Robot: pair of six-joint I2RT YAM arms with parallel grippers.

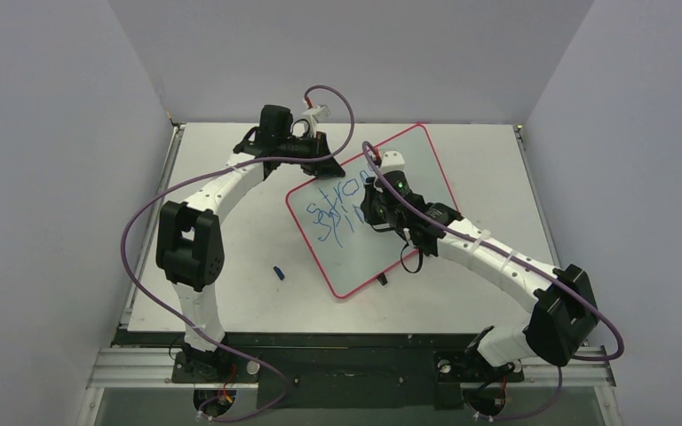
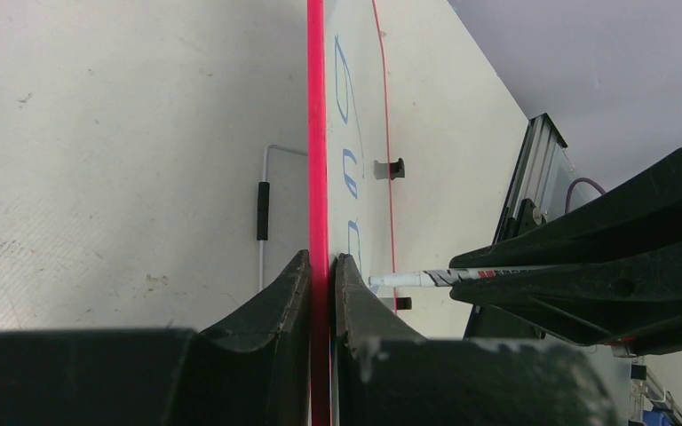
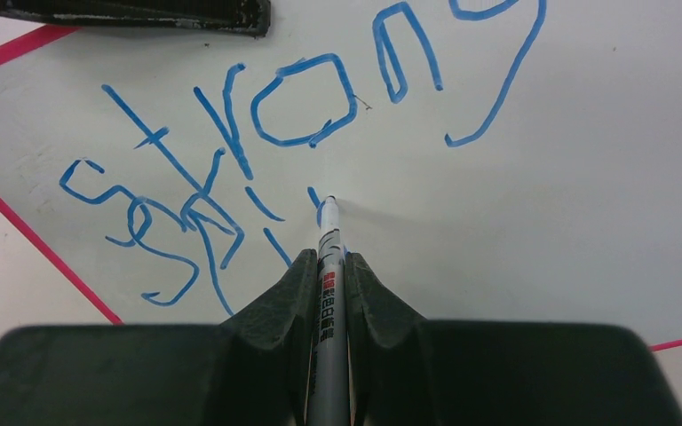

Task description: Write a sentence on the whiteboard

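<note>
Scuffed white tabletop (image 1: 231, 293) carries a glossy, red-rimmed whiteboard (image 1: 355, 257); left claw (image 2: 321, 262) pinches its rim, right claw (image 3: 331, 257) clamps a slim marker (image 3: 329, 232).

Blue writing (image 3: 266, 115) on whiteboard (image 3: 542, 222): "strong", w/ "spi" below.
Top line: "strong", lower-case, hand-drawn, long tail on the g. 2nd line under it: "s", "p", "i", overlapping a bit, + one short stroke at tip of marker (image 3: 329, 293). Marker barrel has a red block & dark print, too small to read. Left wrist view: letters edge-on, illegible.
</note>
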